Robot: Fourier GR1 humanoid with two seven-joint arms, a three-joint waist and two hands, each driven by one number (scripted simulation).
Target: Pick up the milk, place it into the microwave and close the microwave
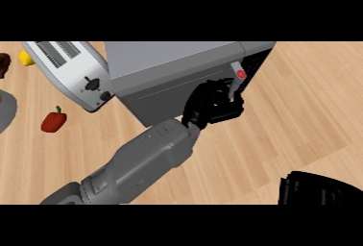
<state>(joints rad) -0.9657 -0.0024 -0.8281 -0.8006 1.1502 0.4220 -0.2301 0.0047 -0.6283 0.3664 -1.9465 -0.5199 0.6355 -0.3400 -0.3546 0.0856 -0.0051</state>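
One head view looks steeply down, close over the wooden counter (pixel 297 105) and microwave (pixel 170 67).

The left hand (pixel 212 103) is at the front edge of the grey microwave (pixel 170 72), beside the red button. A toaster (pixel 71 72) and red pepper (pixel 54 120) are on the counter (pixel 297 110).

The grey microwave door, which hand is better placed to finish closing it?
Probably the left hand: it is already up against the grey microwave at its door edge, beside the red button. The right hand sits low at the view's bottom right corner, away from it.
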